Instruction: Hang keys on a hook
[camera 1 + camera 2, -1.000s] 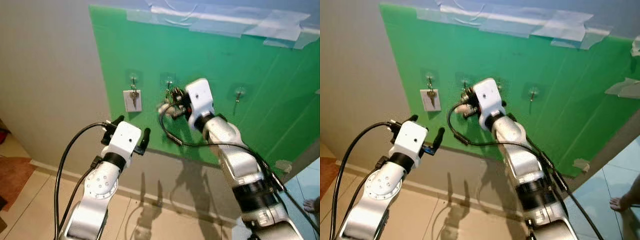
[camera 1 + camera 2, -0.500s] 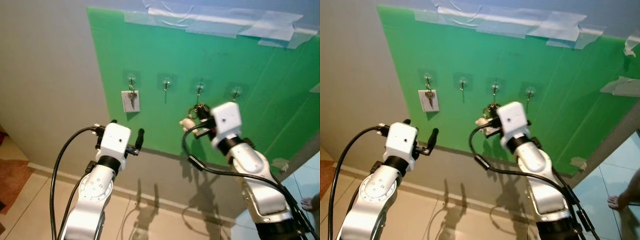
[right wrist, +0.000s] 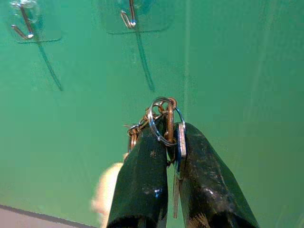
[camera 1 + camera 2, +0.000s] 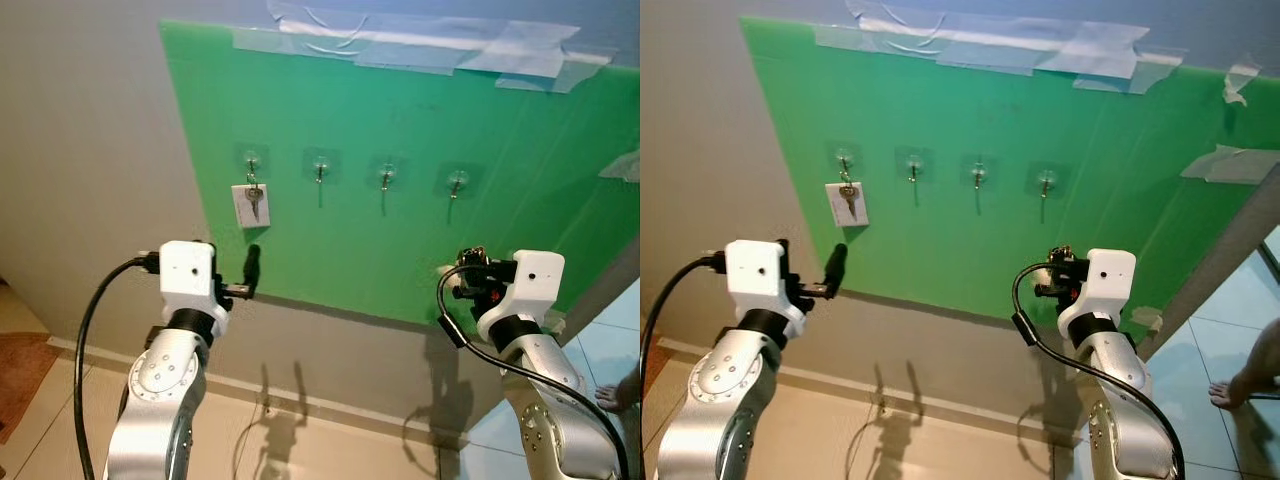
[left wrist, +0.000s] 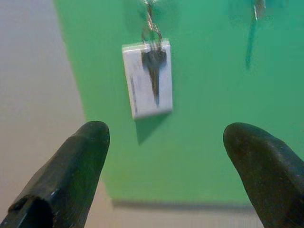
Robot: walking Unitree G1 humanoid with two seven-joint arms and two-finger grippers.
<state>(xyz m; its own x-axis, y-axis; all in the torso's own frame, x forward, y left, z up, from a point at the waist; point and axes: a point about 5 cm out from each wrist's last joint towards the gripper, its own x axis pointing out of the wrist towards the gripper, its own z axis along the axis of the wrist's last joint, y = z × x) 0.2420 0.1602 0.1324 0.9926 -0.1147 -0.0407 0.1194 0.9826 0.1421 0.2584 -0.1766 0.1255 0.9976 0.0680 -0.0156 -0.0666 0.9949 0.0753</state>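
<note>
Backed away from the green board (image 4: 400, 180) and lowered, the right hand (image 4: 472, 272) that was up at the row of hooks a second ago now sits below and to the right of them, level with the board's lower part. Its two black fingers (image 3: 142, 185) are pinched together on the keys (image 3: 164, 124): a silver ring and copper-coloured links stick out above the fingertips, and a key blade runs down between them. A pale fob (image 3: 109, 192) hangs blurred behind the fingers.

Four clear adhesive hooks run in a row across the board's middle. On the leftmost hook (image 4: 252, 160) hangs a single key with a white tag (image 4: 250, 204). The other three hooks carry nothing: the second hook (image 4: 320, 166), the third hook (image 4: 387, 173) and the fourth hook (image 4: 457, 181). The held keys are well below the fourth hook and not touching the board.

Below the white tag, the left hand (image 4: 230, 275) is held up with its fingers (image 5: 66, 175) spread wide apart and gripping nothing.

Strips of clear tape (image 4: 420, 45) fasten the board's top edge to the grey wall (image 4: 90, 150). At the frame's right edge a person's bare foot (image 4: 618, 395) rests on the tiled floor (image 4: 300, 440).
</note>
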